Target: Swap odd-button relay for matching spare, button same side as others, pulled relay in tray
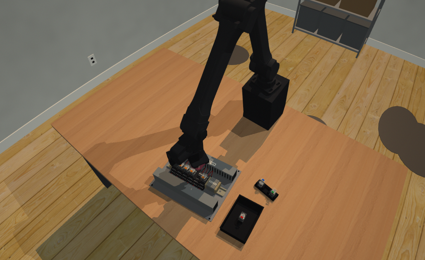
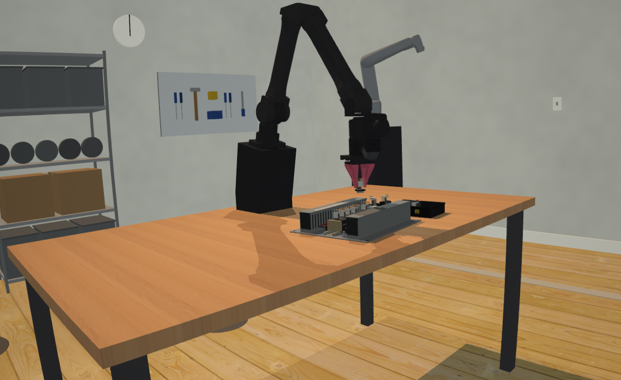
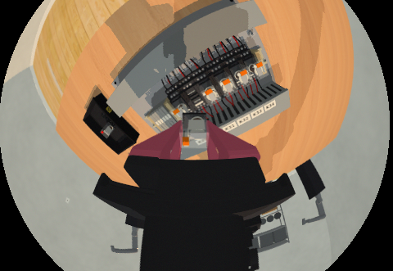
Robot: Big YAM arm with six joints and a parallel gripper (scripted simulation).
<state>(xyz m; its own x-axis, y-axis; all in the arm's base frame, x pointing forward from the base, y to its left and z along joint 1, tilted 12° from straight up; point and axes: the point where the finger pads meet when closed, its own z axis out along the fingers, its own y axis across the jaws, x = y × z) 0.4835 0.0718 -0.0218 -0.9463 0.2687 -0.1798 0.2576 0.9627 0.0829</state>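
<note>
My gripper (image 3: pixel 194 124) is shut on a clear relay with an orange test button (image 3: pixel 193 130). It holds the relay a little above the relay row of the grey control panel (image 1: pixel 194 185), as the side view shows (image 2: pixel 359 185). The row's relays (image 3: pixel 234 81) have orange buttons. The arm's wrist hides the left part of the row in the overhead view. A relay with a red button (image 1: pixel 241 217) lies in the black tray (image 1: pixel 241 218), right of the panel. I cannot see the socket directly under the held relay.
A black spare holder (image 1: pixel 265 189) right of the panel carries a blue-button relay (image 1: pixel 262 180) and a green-button relay (image 1: pixel 273 192). The arm's black base (image 1: pixel 265 98) stands at the table's far side. The panel has raised grey ducts along its front and back.
</note>
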